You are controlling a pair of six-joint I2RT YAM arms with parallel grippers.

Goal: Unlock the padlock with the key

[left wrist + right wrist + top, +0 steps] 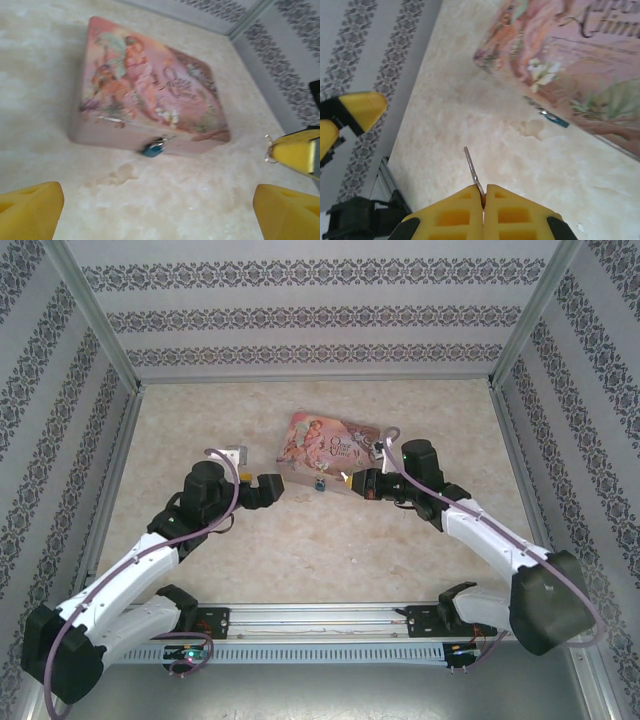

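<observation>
Both arms reach in from the near edge of the table [330, 560], the left arm [120, 580] and the right arm [500, 550] bending toward each other around the middle. A pink tin [330, 445] lies flat just past them, closer to the far edge than the near one, its lid closed and its picture facing up. The left gripper [272, 486] is raised just off the tin's near left corner with its yellow fingers [32, 210] spread wide apart and nothing between them; the left wrist view looks out between them at the tin's near side wall [150, 137]. The right gripper [352, 483] hovers off the tin's near right corner, tip pointing left, fingers pressed together on the key [472, 170], whose thin silver blade sticks out from between the pads, clear of the table. On the tin's near wall hangs the padlock [153, 148], small and blue-teal, touching the tin and just above the table, between the two grippers and apart from both. Whether its shackle is latched I cannot tell.
</observation>
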